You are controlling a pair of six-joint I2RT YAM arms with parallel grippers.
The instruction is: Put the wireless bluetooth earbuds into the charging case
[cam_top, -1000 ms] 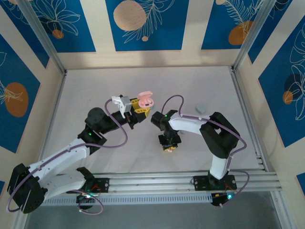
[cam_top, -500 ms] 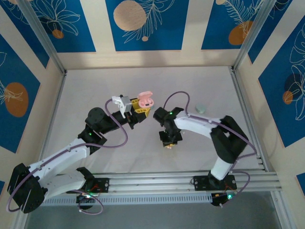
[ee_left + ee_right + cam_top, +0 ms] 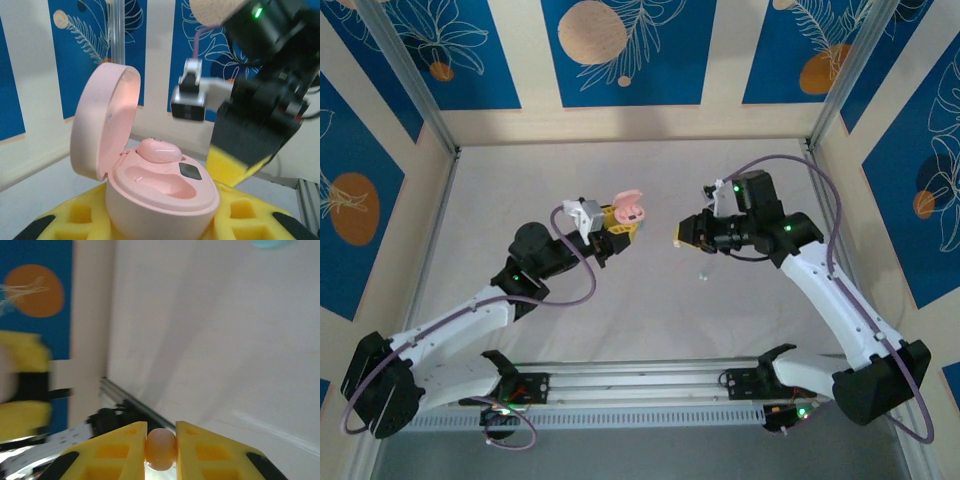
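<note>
Over the middle of the desk (image 3: 500,190), well clear of every edge, the left gripper (image 3: 617,224) is pressed against the pink charging case (image 3: 160,192), its yellow foam pads (image 3: 70,220) cradling the base. The case is a smooth, matte, pebble-shaped shell, and its domed lid (image 3: 102,125) stands hinged up on the left. One glossy pink seated earbud (image 3: 158,150) fills the far socket. The near empty socket (image 3: 150,179) is a shallow bean-shaped hollow beside a small dark square (image 3: 190,171). To the right, just apart from the case, the right gripper (image 3: 681,237) pinches the second earbud (image 3: 161,449), a small rounded peach-pink nub, between pocketed yellow fingertips (image 3: 210,452). The step in hand looks like carrying this bud to the open case. Next it likely needs lining up over the empty socket, turning to match the hollow, then a gentle lowering, as slick hard plastic could slip or skew. Toward the desk's near edge, right of centre, lies a pale speck (image 3: 701,275), too small to identify
</note>
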